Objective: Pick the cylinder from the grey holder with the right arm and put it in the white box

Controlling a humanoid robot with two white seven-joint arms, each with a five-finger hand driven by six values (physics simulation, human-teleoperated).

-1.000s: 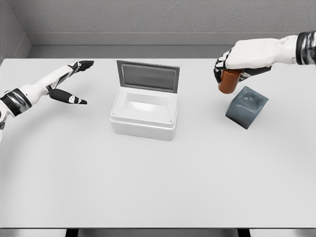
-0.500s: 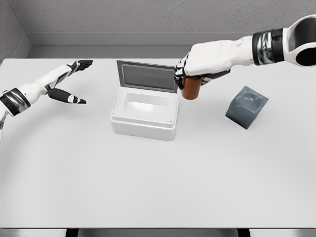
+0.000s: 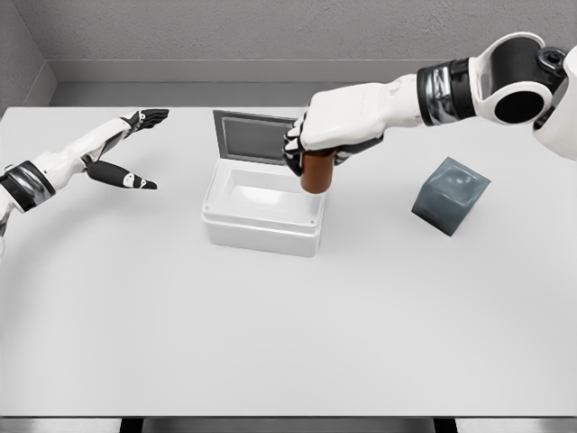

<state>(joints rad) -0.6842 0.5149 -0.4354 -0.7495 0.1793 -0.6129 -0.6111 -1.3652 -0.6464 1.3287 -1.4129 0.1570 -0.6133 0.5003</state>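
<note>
A: We see our left hand far out on the left, over the desk. Its fingers are apart and hold nothing. We think it waits there so it is out of the way.

B: Next comes the white box. Its lid stands up at the back, so the top is open.

A: Our right hand has its fingers wrapped tight on the brown cylinder, above the box's right edge.

B: The grey holder sits tipped on the right, well apart.
</note>
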